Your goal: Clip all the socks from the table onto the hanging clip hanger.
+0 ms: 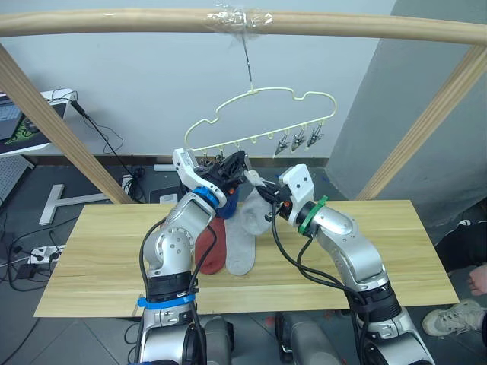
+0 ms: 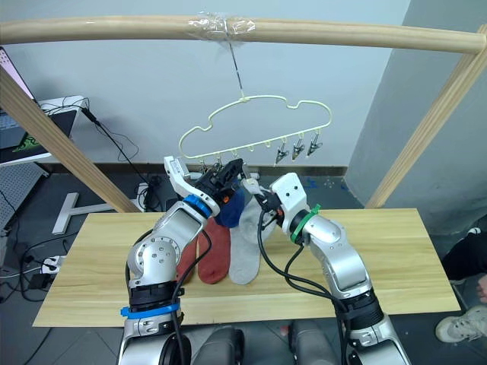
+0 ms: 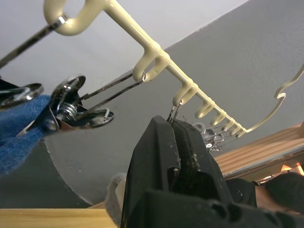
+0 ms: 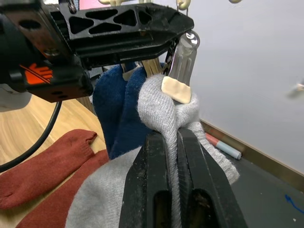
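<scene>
1. Right gripper [image 4: 175, 142] was clamped shut on the cuff of a light grey sock [image 4: 164, 107], lifting it up to a metal clip [image 4: 182, 57] under the clip hanger [image 1: 262, 122], likely so the clip could bite the fabric.
2. Left gripper [image 3: 173, 135] was closed on that clip's upper end at the hanger's lower bar, probably squeezing it open for the cuff; could not tell whether the clip had already bitten.
3. Hung beside it from the two neighbouring clips: blue socks [image 4: 116, 102], cuffs up and toes down, seemingly already fastened.
4. Hung free in the air: the held grey sock's foot, near the table's far edge.
5. Lay on the table just left of another grey one: rust-red socks [image 2: 213, 255], apparently not yet clipped.
6. Dangled free at the right end of the hanger's bar: three spare clips [image 1: 298, 141], presumably kept for the remaining socks.
</scene>
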### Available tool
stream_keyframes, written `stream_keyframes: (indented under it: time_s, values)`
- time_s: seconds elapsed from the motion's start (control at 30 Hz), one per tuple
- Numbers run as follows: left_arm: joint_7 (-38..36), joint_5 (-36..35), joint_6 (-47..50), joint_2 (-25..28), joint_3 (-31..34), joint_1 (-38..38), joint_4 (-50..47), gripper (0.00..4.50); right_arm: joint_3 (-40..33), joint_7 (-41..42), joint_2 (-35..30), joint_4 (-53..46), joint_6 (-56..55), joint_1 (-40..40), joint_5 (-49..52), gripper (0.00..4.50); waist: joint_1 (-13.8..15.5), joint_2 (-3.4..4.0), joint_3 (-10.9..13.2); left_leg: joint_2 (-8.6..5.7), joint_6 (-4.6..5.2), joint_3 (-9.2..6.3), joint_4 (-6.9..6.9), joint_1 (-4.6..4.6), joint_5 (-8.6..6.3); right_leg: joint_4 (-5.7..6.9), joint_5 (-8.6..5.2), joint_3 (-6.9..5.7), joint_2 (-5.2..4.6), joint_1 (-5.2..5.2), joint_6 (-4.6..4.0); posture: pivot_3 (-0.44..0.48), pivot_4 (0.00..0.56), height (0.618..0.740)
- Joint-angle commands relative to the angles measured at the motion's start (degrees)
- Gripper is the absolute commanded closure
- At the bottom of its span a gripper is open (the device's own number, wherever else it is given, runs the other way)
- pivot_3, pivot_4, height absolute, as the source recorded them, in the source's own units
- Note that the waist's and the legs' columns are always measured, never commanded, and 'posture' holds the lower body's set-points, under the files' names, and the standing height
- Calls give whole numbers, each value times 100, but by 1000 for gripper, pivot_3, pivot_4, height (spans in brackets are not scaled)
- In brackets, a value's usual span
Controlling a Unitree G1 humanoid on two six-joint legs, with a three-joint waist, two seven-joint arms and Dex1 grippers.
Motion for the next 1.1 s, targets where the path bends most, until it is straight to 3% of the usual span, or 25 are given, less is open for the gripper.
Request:
stream_keyframes:
  time_s: [0.03, 0.37, 0.47, 0.67, 0.83, 1.1]
  values:
    - [91, 18, 16, 7, -64, 45, 7, 4500, -22, -1, 14, -410, 36, -71, 153, 4492, -1, 0, 0, 0, 0, 0, 0, 0, 0, 0, 0, 0, 0, 0, 0, -40, 195, 740]
    - [-2, 20, -29, 50, -131, 67, -20, 4500, 135, -179, 270, -32, -60, -235, 62, 4492, -36, 0, 0, 1, 0, 1, -1, -1, 0, 0, 0, 1, 1, -2, 0, -75, 190, 740]
    - [-118, 62, -70, 112, -194, 100, -33, 3716, 147, -207, 277, 64, -110, -272, 26, 4500, -39, 0, 0, 1, 0, 1, -1, -2, 0, -1, 0, 1, 1, -3, 0, -95, 179, 740]
    - [-110, -58, -58, 105, -148, 122, -65, 1724, 141, -252, 295, 233, -197, -327, -39, 4500, -41, 0, 0, 0, 0, 0, -1, -24, 0, -5, 0, -1, 1, -20, 0, -101, 171, 740]
    - [-208, -513, 362, 220, -106, 295, -471, 145, 146, -315, 257, 409, -298, -362, -129, 4500, -54, 0, 0, 1, 0, 0, -1, -28, 0, -5, 0, -1, -1, -23, 0, -103, 163, 740]
    - [-292, -1324, 1230, 1098, 141, 510, -1140, 10, -169, -327, 281, 759, -334, -539, 54, 4500, -53, 0, 0, 7, -1, -4, 0, -26, 1, 3, 0, -3, -2, -26, -1, -29, 167, 740]
